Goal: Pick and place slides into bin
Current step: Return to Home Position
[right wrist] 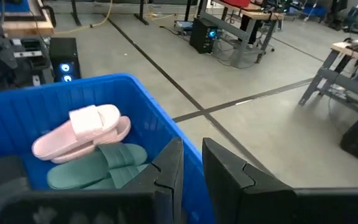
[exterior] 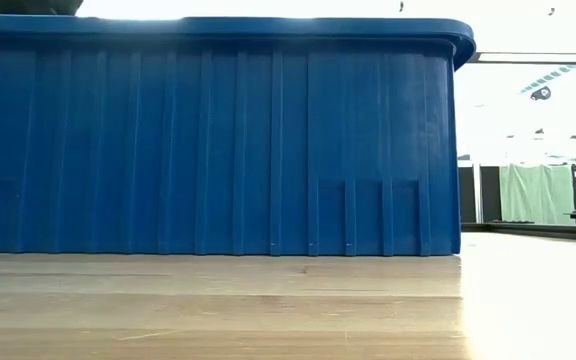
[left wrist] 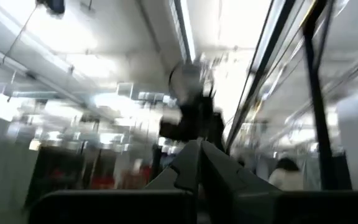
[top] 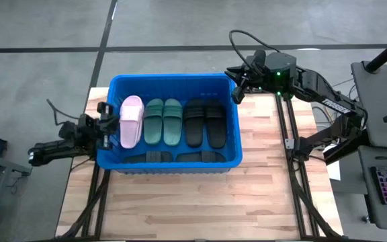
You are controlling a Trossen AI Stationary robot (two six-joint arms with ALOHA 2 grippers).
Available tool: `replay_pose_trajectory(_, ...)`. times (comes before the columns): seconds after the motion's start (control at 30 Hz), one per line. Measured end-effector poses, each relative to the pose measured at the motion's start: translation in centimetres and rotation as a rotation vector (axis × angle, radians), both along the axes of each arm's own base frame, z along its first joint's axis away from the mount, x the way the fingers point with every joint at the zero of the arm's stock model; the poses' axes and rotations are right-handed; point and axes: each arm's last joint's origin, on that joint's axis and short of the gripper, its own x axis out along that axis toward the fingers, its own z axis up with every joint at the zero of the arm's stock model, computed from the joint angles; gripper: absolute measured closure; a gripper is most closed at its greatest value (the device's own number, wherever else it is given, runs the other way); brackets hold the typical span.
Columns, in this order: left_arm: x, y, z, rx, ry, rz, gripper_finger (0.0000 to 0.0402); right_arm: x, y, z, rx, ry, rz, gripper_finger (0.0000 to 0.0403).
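Counter point(top: 180, 208): no slide lies on it outside the bin.

Bin point(top: 170, 78): blue tub at the far edge of the counter, left of its middle. In the low view its wall point(exterior: 218, 150) fills most of the frame.

Slides, all inside the bin: pink point(top: 131, 121) by the left wall, green pair point(top: 163, 121) at the middle, black pair point(top: 203, 124) toward the right wall. Further dark ones point(top: 180, 157) lie along the near wall, count not clear.

Right pincer point(top: 236, 86): just outside the bin's far right corner, above the rim, parted by a narrow gap, holding nothing point(right wrist: 191, 149).

Left pincer point(top: 105, 124): just outside the bin's left wall. It is closed.

Judgement: loading looks complete, and the step in hand is the return to rest. Next move calls for both arms to draw away from the bin without catching its rim
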Motion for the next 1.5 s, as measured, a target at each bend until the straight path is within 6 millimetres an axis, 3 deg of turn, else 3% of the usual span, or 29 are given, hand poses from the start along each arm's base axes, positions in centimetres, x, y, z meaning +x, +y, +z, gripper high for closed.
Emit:
replay_pose_trajectory(0.2, 0.3, -0.1, -0.7, 0.006, 0.004, -0.046, 0.0401, -1.2, 0.2, 0.6, 0.023, -0.036, -0.006, 0.0351)
replay_pose_trajectory(0.3, 1.1, -0.2, -2.3, -0.007, 0.137, -0.134, 0.0401, -3.4, 0.8, 1.4, 0.003, -0.035, 0.004, 0.0351)
replay_pose_trajectory(0.47, 0.9, -0.1, -1.3, -0.046, 0.268, -0.112, 0.0401, -8.3, 2.0, 3.3, 0.009, -0.146, -0.012, 0.0351)
replay_pose_trajectory(0.63, 0.6, -0.2, -0.8, -0.061, 0.272, -0.120, 0.0401, -11.6, 2.9, 4.3, 0.007, -0.218, -0.016, 0.0351)
replay_pose_trajectory(0.9, 1.3, -0.1, -2.7, -0.142, 0.361, -0.133, 0.0401, -12.6, 3.3, 3.4, 0.051, -0.143, 0.036, 0.0351)
replay_pose_trajectory(1.1, 1.2, 0.0, -2.4, -0.149, 0.323, -0.105, 0.0401, -11.0, 3.6, 1.1, 0.111, -0.251, 0.249, 0.0351)
replay_pose_trajectory(1.33, 1.1, 0.0, -2.2, -0.155, 0.314, -0.096, 0.0401, -7.6, 2.9, -5.6, 0.035, -0.465, 0.341, 0.0351)
replay_pose_trajectory(1.5, 1.1, 0.0, -2.2, -0.151, 0.307, -0.096, 0.0401, -6.7, 2.8, -10.2, 0.033, -0.586, 0.398, 0.0358)
